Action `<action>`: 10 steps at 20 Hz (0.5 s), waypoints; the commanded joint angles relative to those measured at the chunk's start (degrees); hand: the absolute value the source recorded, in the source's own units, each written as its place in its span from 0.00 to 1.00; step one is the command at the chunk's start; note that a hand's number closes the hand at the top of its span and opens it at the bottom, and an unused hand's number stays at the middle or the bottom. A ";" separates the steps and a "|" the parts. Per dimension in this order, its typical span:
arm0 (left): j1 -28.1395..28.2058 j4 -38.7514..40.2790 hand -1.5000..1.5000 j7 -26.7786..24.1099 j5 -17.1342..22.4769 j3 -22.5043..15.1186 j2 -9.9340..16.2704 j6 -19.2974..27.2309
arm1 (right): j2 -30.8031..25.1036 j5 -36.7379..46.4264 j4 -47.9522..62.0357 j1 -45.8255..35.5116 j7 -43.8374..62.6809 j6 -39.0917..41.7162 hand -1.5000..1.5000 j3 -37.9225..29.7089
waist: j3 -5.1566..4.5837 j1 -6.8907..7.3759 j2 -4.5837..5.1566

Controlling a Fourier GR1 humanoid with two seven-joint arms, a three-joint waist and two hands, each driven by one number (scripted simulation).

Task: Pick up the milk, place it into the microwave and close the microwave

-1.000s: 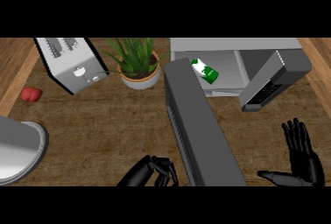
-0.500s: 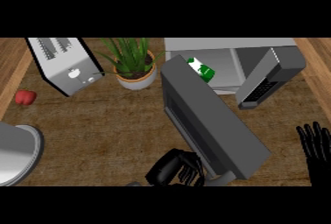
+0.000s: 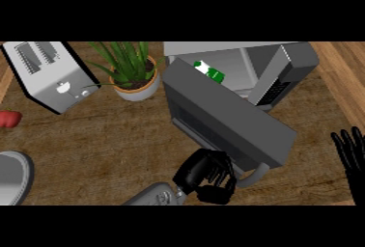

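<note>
Head view: a toaster [image 3: 50, 72] and a potted plant [image 3: 132, 72] are seen at the counter's far left, with a red fruit [image 3: 8, 118] near the left edge. The milk [image 3: 209, 71] is seen inside the microwave [image 3: 285, 67], partly screened by the half-swung door [image 3: 224, 116]. It lies well apart from the left hand [image 3: 206, 176], whose fingers are curled beside the door's handle [image 3: 253, 181], nothing visibly grasped. The right hand [image 3: 351, 154] is held open, fingers up, at the right edge.

Milk [image 3: 209, 71] half hidden behind microwave door [image 3: 224, 118].
</note>
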 commanded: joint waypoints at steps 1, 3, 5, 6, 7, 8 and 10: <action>-5.41 1.16 1.00 1.55 4.56 -0.24 -0.43 4.05 | -1.26 -0.73 -2.49 -0.77 1.08 1.71 0.00 0.72 | -0.08 -2.80 0.63; -5.59 1.05 1.00 -1.08 6.60 0.77 -0.43 6.72 | -1.40 -1.56 -4.06 -1.18 1.70 2.00 0.00 0.95 | -0.19 -3.30 0.83; -4.92 -2.67 1.00 -5.22 11.09 4.34 -0.43 8.26 | -1.25 -2.84 -4.58 -1.59 1.92 1.90 0.00 0.51 | -0.49 -4.19 1.26; -6.48 -1.94 0.00 -6.71 10.54 4.52 -0.43 9.57 | -1.14 -2.41 -5.09 -1.66 1.80 1.72 0.00 0.81 | -0.45 -4.74 1.25; -6.63 -2.17 0.00 -7.35 11.89 4.86 -0.43 10.58 | -1.21 -2.55 -5.60 -1.95 2.34 1.32 0.00 0.77 | -0.45 -5.02 1.31; -7.81 -1.36 0.00 -7.66 12.81 5.69 -0.43 10.82 | -3.01 -2.99 -5.88 -2.36 2.44 1.67 0.00 -0.80 | -0.41 -5.73 1.44; -9.76 -1.16 0.00 -8.07 14.86 6.18 -0.44 11.41 | -1.93 -4.85 -5.96 -2.33 2.87 2.75 0.00 0.28 | -0.27 -6.92 1.76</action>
